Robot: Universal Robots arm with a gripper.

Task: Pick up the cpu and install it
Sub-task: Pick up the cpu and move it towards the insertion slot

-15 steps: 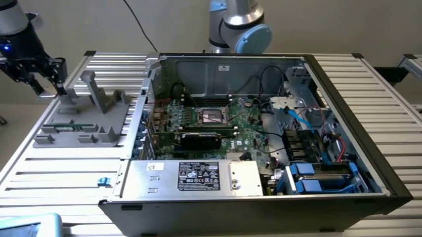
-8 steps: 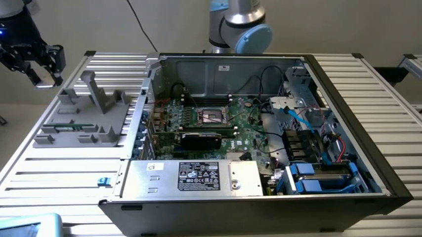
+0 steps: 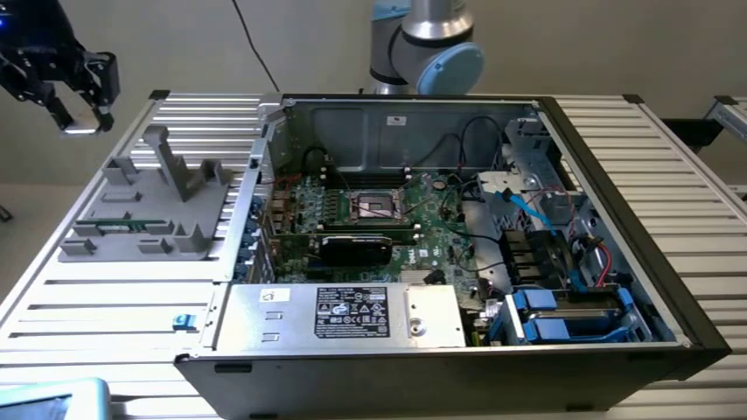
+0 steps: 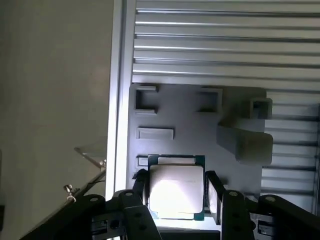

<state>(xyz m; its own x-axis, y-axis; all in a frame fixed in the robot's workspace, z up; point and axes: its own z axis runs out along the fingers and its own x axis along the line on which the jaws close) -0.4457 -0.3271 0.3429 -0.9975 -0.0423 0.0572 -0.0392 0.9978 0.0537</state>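
The cpu (image 4: pixel 175 196), a small square chip with a bright metal top and a greenish rim, sits between my two black fingers (image 4: pixel 141 184), which press its opposite edges. My gripper (image 3: pixel 82 125) is shut on it and hangs in the air at the exterior view's far left, above and beyond the grey parts fixture (image 3: pixel 152 210). There the cpu (image 3: pixel 82 131) shows as a small pale sliver at the fingertips. The open computer case (image 3: pixel 631 219) lies in the middle of the table. Its bare square socket (image 3: pixel 376 206) sits on the green motherboard, well to the right of my gripper.
A black card (image 3: pixel 356 247) stands just in front of the socket, and a silver box with a white label (image 3: pixel 350 313) fills the case's near side. Cables and blue drive bays (image 3: pixel 561 315) crowd the right part. The slatted metal table (image 3: pixel 105 306) carries a small blue piece (image 3: pixel 181 322).
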